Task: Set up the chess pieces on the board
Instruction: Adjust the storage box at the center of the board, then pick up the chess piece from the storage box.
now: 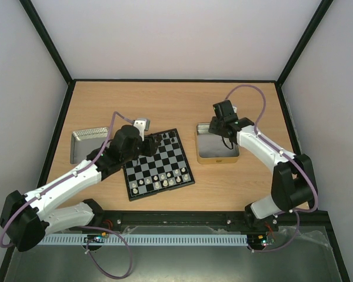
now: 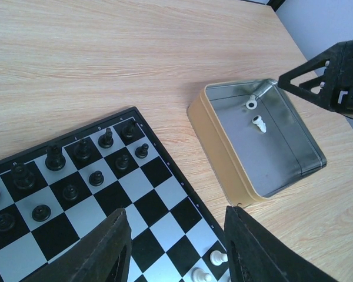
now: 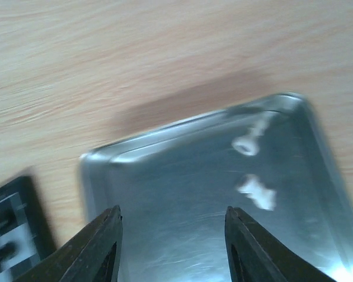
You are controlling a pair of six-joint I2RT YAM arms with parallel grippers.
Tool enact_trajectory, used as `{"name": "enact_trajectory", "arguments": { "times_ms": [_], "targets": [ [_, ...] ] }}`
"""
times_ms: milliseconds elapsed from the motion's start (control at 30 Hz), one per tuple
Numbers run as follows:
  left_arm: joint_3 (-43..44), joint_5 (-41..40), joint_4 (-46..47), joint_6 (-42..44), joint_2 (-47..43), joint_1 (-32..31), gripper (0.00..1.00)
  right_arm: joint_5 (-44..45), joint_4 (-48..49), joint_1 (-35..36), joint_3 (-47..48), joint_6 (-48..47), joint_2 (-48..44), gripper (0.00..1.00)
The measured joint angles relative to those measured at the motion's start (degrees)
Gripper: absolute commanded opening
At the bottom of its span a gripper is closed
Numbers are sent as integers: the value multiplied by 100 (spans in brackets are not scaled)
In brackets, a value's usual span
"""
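- The right gripper has its jaws spread wide with nothing between them. It hangs over the gold-rimmed tray, with bare tray floor directly beneath its fingertips.
- Two loose white pieces lie on their sides on the tray floor. They are ahead of the right gripper's fingertips, off toward the finger on the right of the wrist view. They lie near each other but apart, the farther one close to the tray's far wall.
- The left gripper has its jaws partly spread and empty, above the board. The black pieces stand ahead of it and to its left. A few standing white pieces show just beneath the gap between its fingers.
- Handling, as judged: each piece is tiny, light and rigid, probably smooth plastic. On bare metal it is likely to skid or roll if only one finger nudges it.
- Suggested hold: straddle a lying piece across its narrow waist, one finger on either side of its long axis, and close gently and centred. A pinch at the rounded head or base risks squirting it out.
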Motion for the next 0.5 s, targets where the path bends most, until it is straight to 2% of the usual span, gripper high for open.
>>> {"name": "enact_trajectory", "arguments": {
  "times_ms": [200, 400, 500],
  "targets": [
    [0, 39, -2, -2, 46, 11, 47, 380, -101, -573, -529, 376, 164, 47],
    [0, 83, 0, -4, 61, 11, 47, 271, -103, -632, -645, 396, 570, 48],
    [0, 98, -2, -4, 70, 11, 47, 205, -59, -629, -647, 372, 750, 39]
  ]
}}
